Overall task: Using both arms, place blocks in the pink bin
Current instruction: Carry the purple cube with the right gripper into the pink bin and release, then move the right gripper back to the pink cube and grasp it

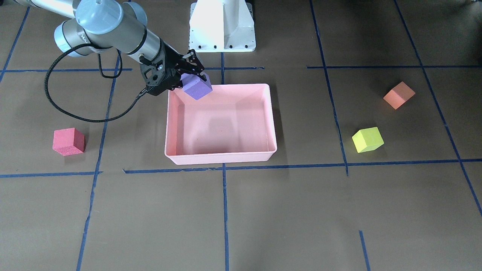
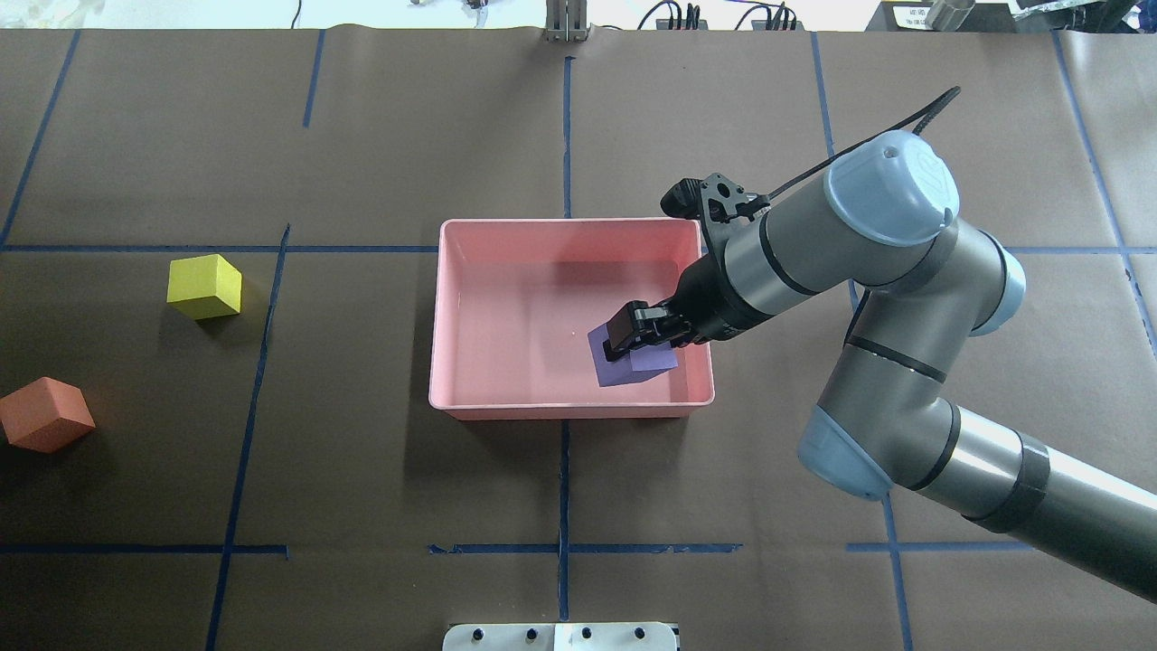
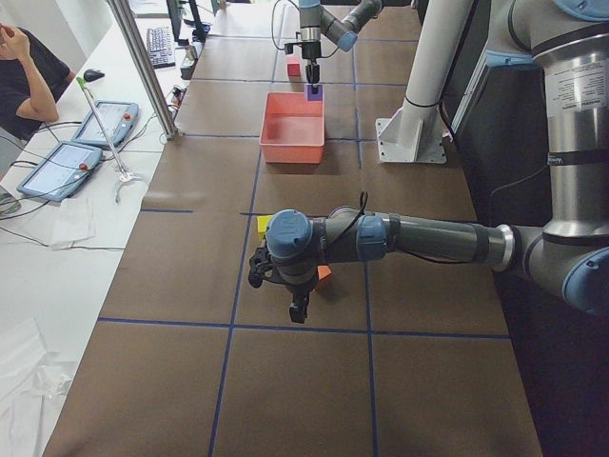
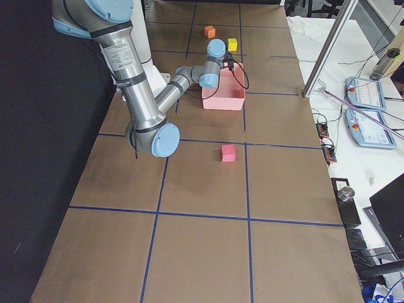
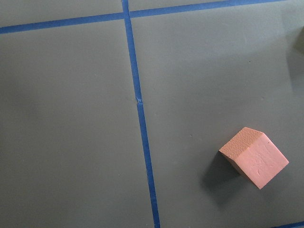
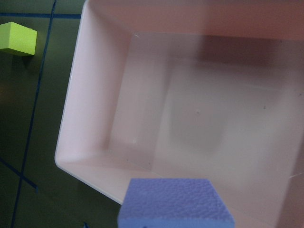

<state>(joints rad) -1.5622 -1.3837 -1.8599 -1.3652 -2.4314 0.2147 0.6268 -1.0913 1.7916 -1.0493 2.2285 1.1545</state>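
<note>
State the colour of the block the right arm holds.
Purple; the block shows best in the exterior front-facing view.

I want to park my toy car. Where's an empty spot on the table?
The big brown stretch past the pink bin, away from the robot, is bare. There's also room between the bin and the red block, and between the bin and the yellow-green block. It's crowded at the bin's corner, where the right claw holds the purple block.

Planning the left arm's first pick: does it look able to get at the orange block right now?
Probably yes. The left gripper hangs near the orange block, which sits apart from the other blocks with nothing on or against it.
</note>
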